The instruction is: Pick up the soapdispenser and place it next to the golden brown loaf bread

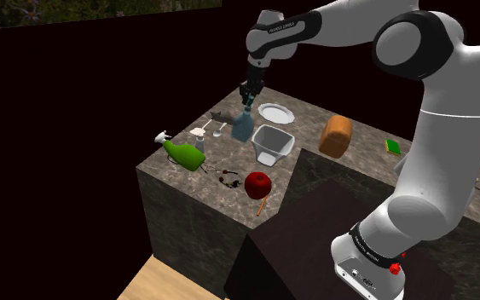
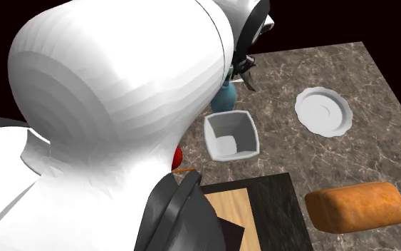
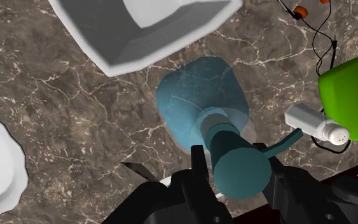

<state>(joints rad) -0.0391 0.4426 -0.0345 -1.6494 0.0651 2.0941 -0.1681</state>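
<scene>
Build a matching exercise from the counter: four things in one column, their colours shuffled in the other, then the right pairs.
Things
1. soap dispenser
2. loaf
3. spray bottle
4. apple

Colours
A. red
B. teal
C. green
D. golden brown

Pairs: 1-B, 2-D, 3-C, 4-A
</scene>
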